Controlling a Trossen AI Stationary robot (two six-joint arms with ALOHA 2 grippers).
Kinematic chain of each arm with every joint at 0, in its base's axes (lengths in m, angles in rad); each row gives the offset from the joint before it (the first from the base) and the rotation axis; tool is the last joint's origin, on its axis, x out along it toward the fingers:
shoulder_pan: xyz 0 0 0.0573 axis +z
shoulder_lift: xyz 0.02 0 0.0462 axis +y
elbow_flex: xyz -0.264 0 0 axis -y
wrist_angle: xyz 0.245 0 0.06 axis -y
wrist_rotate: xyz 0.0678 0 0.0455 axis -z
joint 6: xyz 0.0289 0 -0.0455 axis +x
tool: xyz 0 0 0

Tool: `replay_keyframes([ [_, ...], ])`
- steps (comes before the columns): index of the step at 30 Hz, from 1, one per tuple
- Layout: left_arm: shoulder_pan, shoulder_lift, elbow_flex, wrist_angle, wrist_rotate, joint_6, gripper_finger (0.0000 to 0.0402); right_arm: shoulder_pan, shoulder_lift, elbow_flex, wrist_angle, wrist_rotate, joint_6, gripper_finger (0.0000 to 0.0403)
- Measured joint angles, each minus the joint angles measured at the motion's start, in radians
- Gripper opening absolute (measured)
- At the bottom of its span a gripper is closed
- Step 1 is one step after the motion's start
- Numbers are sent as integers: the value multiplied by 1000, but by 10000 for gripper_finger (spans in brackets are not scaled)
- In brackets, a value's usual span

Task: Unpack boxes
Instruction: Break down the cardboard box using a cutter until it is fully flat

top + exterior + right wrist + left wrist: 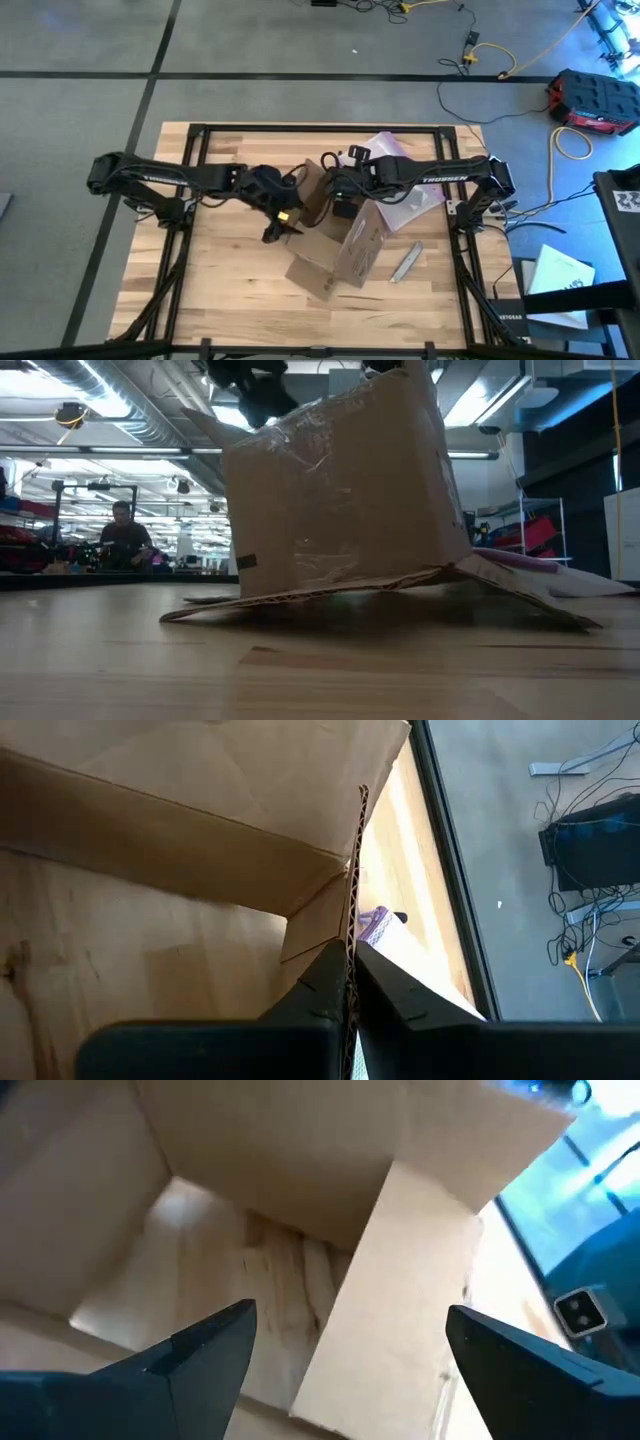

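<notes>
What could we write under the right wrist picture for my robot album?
The right gripper pinches the thin edge of a brown cardboard box flap above the wooden table.

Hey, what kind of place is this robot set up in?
Probably a big workshop or lab hall: exposed ceiling ducts, cables trailing over the grey floor, and a person working at a bench behind the table.

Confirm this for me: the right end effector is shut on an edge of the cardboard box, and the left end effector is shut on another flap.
Only the second half is wrong. In the left wrist view the left end effector stands open over the box, its fingers apart and holding nothing. The right wrist view shows the right end effector shut on a cardboard edge, as you said.
</notes>
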Motion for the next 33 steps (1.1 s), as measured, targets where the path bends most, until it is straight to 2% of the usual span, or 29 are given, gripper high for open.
replay_keyframes([
  [14, 23, 178, 1, 50, 32, -51, 315, -8, 0, -1, -6, -3, 1, 0],
  [28, -4, 187, 2, 80, 104, -133, 315, -31, 0, -2, 0, -10, 6, 0],
  [33, -37, 184, 2, 131, 130, -110, 310, -31, 0, -2, 2, -9, 6, 0],
])
